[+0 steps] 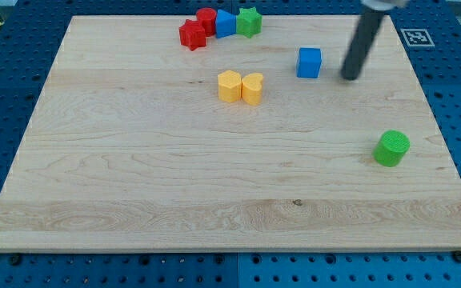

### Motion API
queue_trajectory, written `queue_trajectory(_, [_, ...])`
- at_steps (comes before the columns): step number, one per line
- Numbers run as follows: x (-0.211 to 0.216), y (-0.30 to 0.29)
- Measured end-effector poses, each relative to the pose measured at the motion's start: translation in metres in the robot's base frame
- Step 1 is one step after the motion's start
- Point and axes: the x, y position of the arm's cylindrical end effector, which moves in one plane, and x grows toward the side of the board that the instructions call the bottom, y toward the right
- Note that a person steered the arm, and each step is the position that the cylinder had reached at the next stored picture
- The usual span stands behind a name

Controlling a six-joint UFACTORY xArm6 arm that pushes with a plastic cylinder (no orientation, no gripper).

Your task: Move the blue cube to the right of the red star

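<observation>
The blue cube sits on the wooden board in the upper right part of the view. The red star lies near the view's top, left of centre, at the left end of a cluster of blocks. My tip rests on the board just to the right of the blue cube, with a small gap between them. The rod leans up toward the view's top right.
Next to the red star are a red cylinder, a second blue block and a green star. A yellow hexagon and a yellow heart sit mid-board. A green cylinder stands at the right.
</observation>
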Motion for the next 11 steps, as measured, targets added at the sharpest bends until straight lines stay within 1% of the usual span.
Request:
queue_trajectory(1, [-0.026, -0.085])
queue_trajectory(2, [-0.052, -0.137])
queue_trajectory(3, [-0.045, -0.116])
queue_trajectory(4, [-0.042, -0.070])
queue_trajectory(5, [-0.074, -0.036])
queue_trajectory(6, [-0.093, -0.042])
queue_trajectory(11, [-0.087, -0.126])
